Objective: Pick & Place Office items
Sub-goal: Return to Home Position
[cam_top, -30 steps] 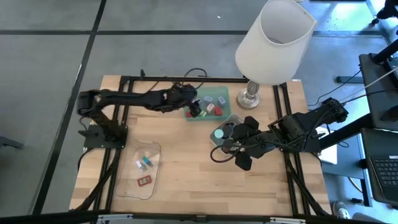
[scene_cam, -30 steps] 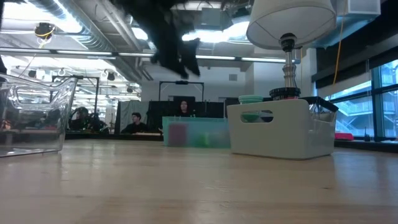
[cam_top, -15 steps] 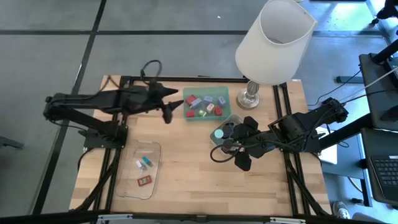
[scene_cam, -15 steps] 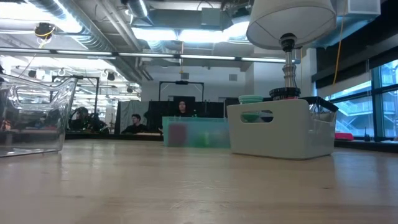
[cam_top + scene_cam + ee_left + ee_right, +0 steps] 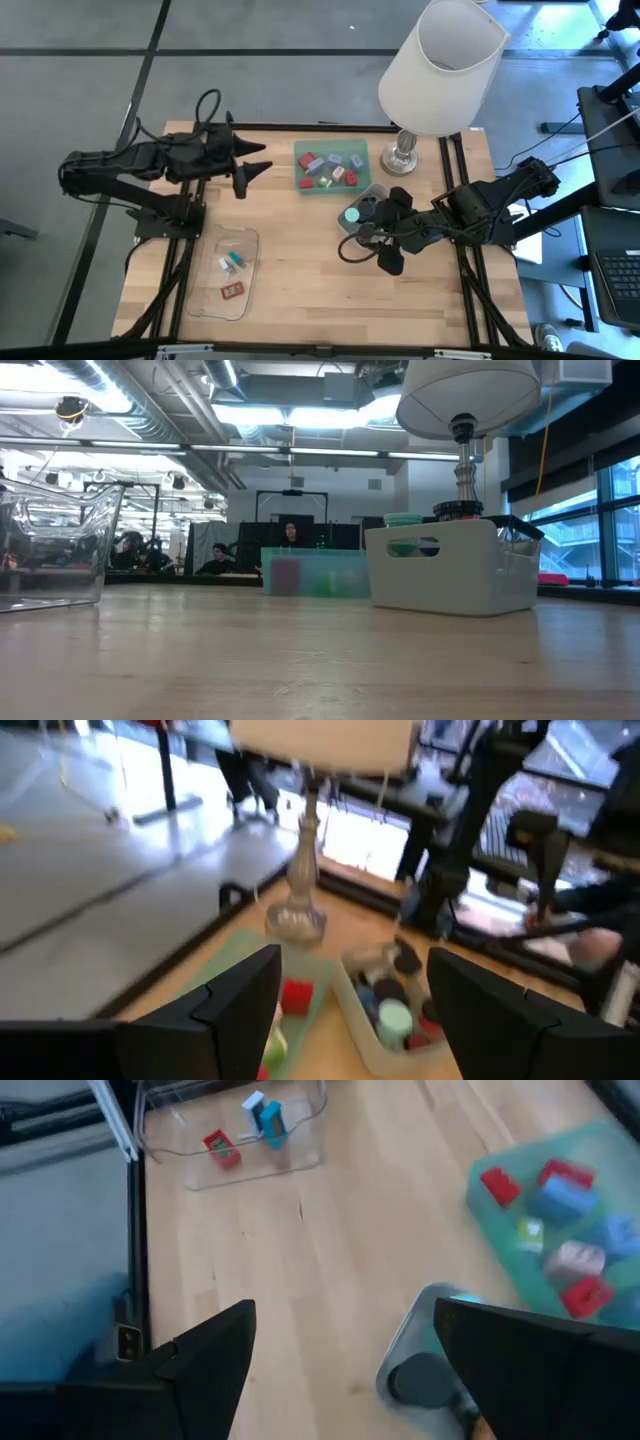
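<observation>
Across the pale wooden surface [image 5: 310, 270] the office items [image 5: 330, 172] lie sorted into three trays. The green tray [image 5: 298, 168] holds red blocks [image 5: 308, 160] and pale blue-grey pieces [image 5: 335, 158]. A teal disc [image 5: 351, 214] and black round caps [image 5: 368, 208] sit in the grey tray [image 5: 455, 575]. A small red card [image 5: 232, 291] and two slim pale and teal bits [image 5: 232, 262] rest in the clear tray [image 5: 212, 300].

All of them look like hard moulded plastic, smooth and faintly glossy, so they should be light, stiff and a little slippery. The blocks offer flat opposite faces for a pinch. The caps and the disc would best be taken across the diameter, since a round rim could squirt sideways. The thin card probably needs a hold on its edges.

The left pincer [image 5: 262, 157] hangs released and holding nothing, over the surface's rear left part and well apart from the green tray. The right pincer [image 5: 345, 1312] is likewise spread wide with nothing in it, hovering at the grey tray. With every visible item binned, no further grasp seems called for.
</observation>
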